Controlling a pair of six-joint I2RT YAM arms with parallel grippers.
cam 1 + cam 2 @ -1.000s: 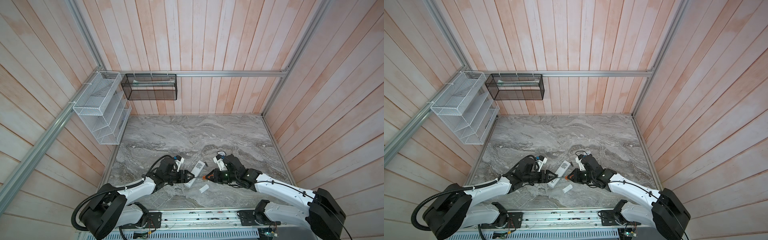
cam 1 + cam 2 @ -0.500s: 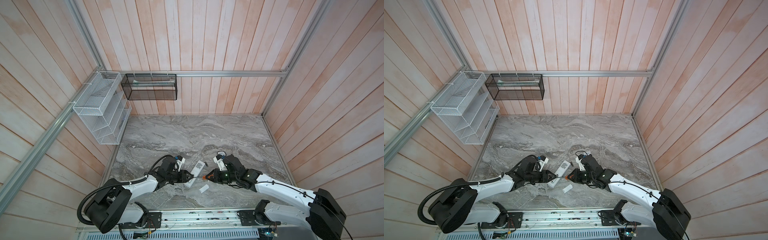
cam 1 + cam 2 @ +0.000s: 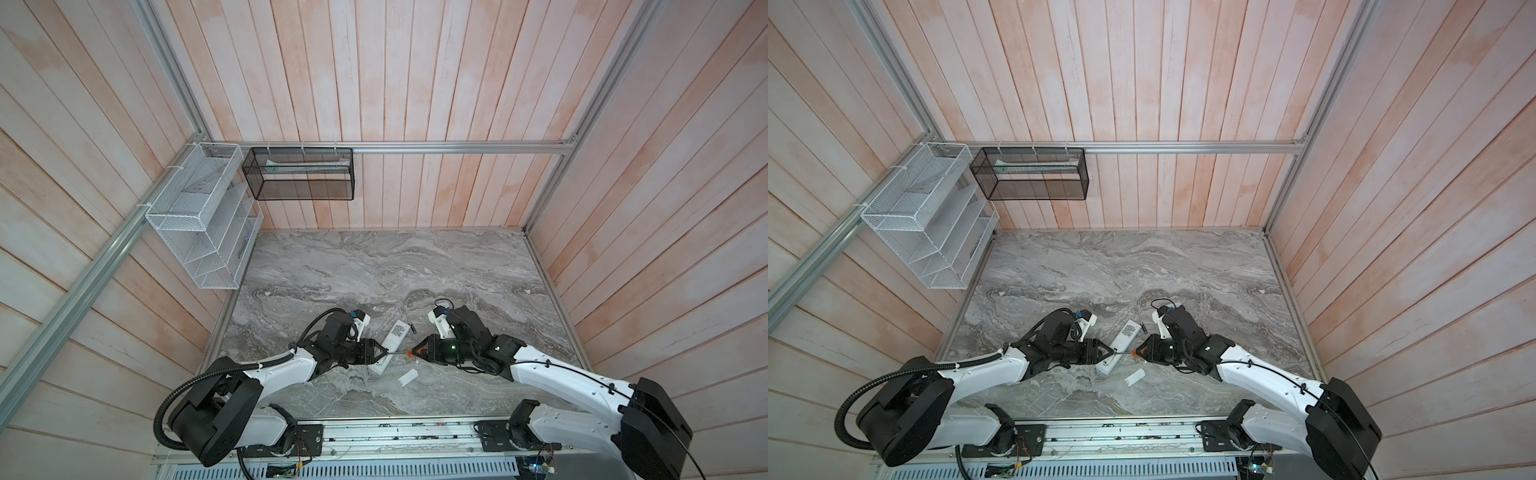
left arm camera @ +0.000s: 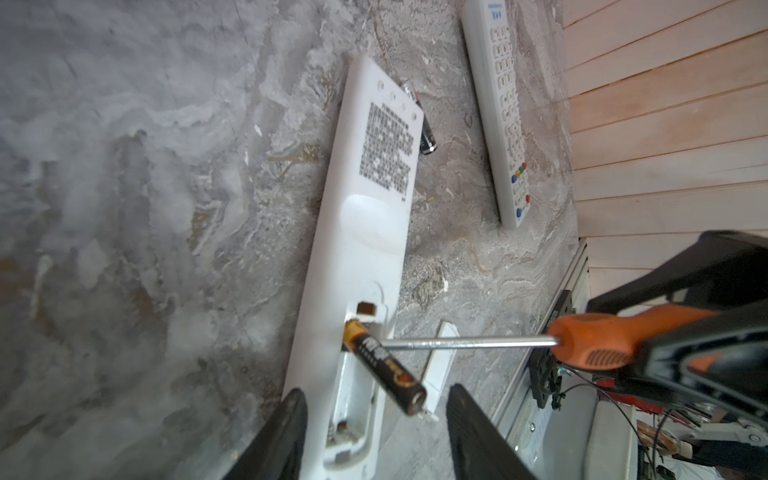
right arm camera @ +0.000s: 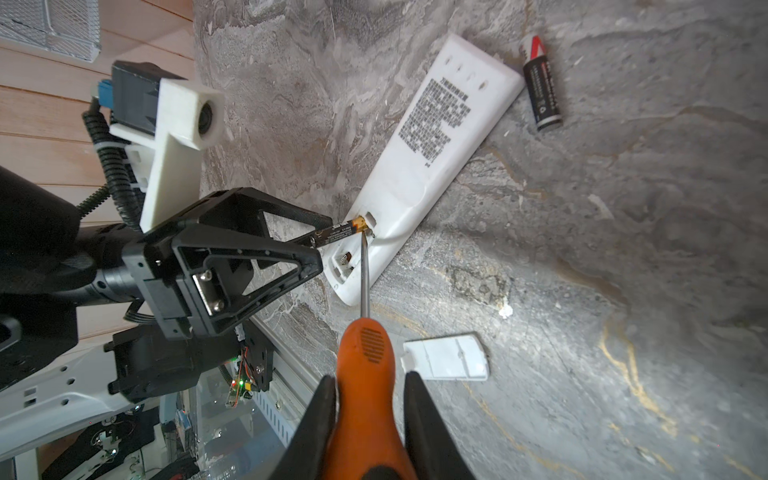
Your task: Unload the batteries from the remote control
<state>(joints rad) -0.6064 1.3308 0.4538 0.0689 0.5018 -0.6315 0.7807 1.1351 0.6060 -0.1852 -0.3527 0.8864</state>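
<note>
Battery, probably light, rigid and slick, tilts from remote at lower centre; right pincer clamps screwdriver, and open, empty left pincer should grip the raised end.

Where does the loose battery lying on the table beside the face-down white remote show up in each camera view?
In a top view: loose battery, a dark speck right of the remote's far end.
In a top view: same place, beside the remote.
Left wrist: partly hidden behind the remote's printed end.
Right wrist: fully visible, right beside the remote's printed end.
Shared landmark: the remote's block of printed text.
</note>
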